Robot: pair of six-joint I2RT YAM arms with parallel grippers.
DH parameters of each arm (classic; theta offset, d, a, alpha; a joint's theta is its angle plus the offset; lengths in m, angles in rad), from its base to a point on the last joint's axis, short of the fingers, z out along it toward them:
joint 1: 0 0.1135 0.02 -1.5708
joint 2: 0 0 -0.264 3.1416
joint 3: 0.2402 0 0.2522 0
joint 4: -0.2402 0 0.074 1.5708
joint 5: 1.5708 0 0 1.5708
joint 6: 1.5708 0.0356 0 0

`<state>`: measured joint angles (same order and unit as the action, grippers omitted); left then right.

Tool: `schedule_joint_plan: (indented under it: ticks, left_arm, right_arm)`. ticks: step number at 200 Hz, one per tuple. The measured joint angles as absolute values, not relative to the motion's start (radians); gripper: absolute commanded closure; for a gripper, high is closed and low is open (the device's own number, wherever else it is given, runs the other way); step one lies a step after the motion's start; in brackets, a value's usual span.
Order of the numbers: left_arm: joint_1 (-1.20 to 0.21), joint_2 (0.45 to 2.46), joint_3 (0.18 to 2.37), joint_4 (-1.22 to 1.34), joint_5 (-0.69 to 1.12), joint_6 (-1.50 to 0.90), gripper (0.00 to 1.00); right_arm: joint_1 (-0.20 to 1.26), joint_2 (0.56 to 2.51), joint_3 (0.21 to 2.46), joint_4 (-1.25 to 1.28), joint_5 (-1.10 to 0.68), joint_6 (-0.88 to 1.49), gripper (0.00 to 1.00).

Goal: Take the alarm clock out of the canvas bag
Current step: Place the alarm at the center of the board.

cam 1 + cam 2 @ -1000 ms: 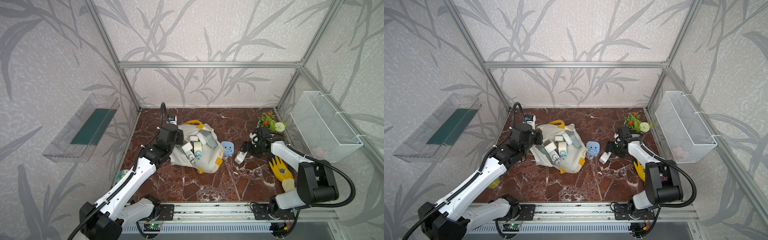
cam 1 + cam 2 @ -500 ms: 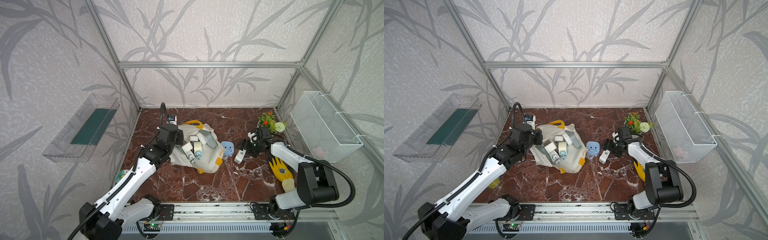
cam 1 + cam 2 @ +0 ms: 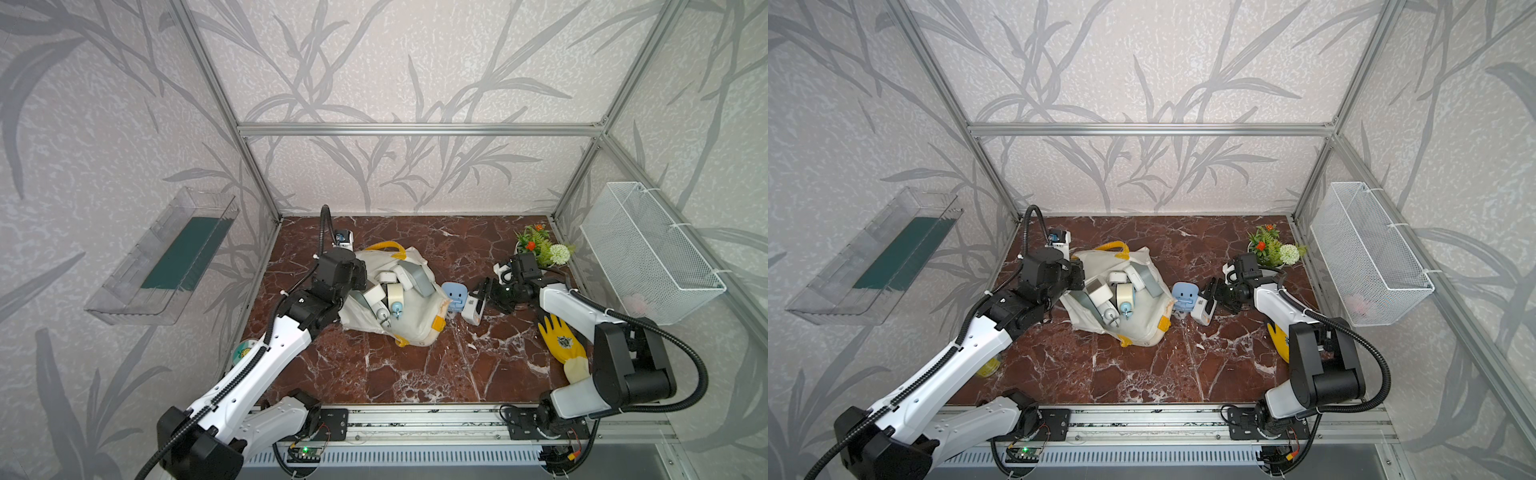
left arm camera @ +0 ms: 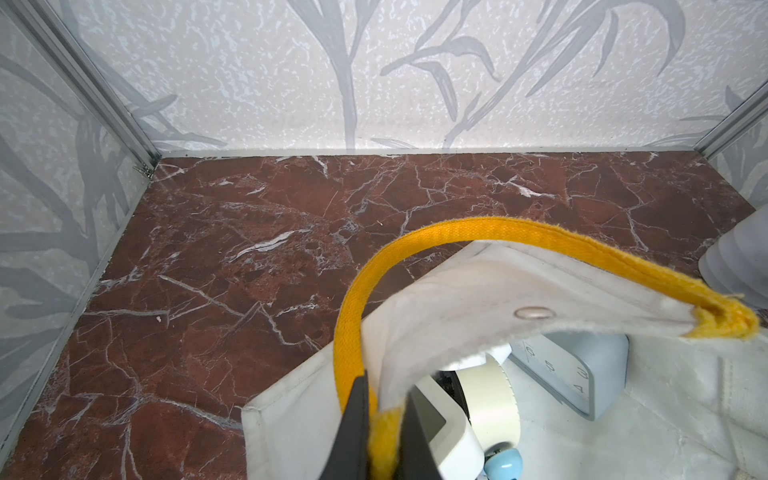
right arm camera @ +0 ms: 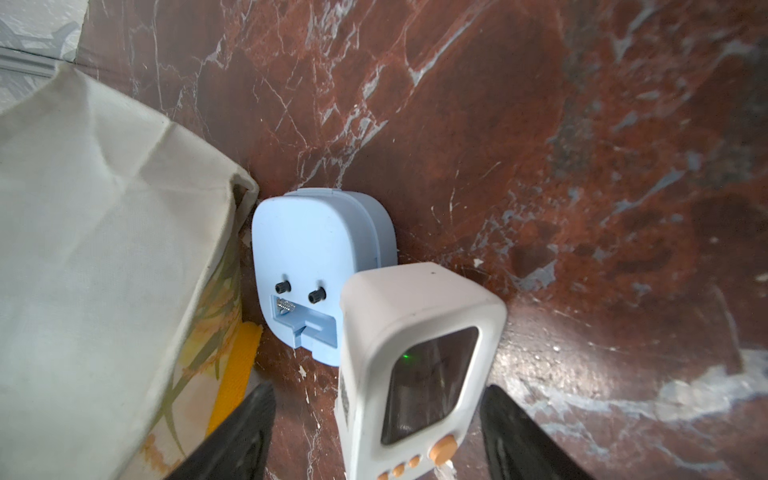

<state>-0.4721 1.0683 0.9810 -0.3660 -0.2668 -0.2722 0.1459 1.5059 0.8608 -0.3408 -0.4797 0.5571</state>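
Note:
The cream canvas bag (image 3: 415,332) sits on the marble floor with its mouth open upward. Several clocks sit inside it, among them a cream round one (image 4: 486,395) and a grey-blue square one (image 4: 573,374). My left gripper (image 4: 384,399) is shut on the bag's yellow strap handle (image 4: 519,232) at the rim. Outside the bag, a white alarm clock with orange buttons (image 5: 419,345) stands on the floor beside a blue clock (image 5: 316,257). My right gripper (image 5: 379,388) is open around the white clock, with a gap on each side.
A yellow glove (image 3: 561,345) lies by the right arm. A small flower pot (image 3: 538,249) stands at the back right. A white wire basket (image 3: 648,253) hangs on the right wall and a clear tray (image 3: 166,257) on the left wall. A round tin (image 3: 245,353) lies at the left edge.
The right gripper has turned and shifted slightly toward the blue clock, and the white clock now stands more upright between its fingers. The left arm and the bag have not moved.

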Motion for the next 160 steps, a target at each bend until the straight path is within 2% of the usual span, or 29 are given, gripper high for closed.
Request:
schedule_joint_plan:
  ticks: [53, 94, 134, 160]
  left_arm:
    - [-0.472, 1.068, 0.981, -0.366, -0.263, -0.272, 1.0]
    - [-0.472, 1.068, 0.981, -0.366, -0.263, -0.272, 1.0]
    - [-0.472, 1.068, 0.981, -0.365, -0.263, -0.271, 1.0]
    - [-0.472, 1.068, 0.981, -0.363, -0.261, -0.271, 1.0]
  right_arm:
    - [0.147, 1.489, 0.861, -0.342, -0.475, 0.552, 0.22]
    - [0.183, 1.335, 0.844, -0.313, -0.469, 0.527, 0.22]
    - [0.278, 1.162, 0.776, -0.212, -0.446, 0.51, 0.23]
    - [0.415, 1.08, 0.73, -0.155, -0.358, 0.496, 0.23]
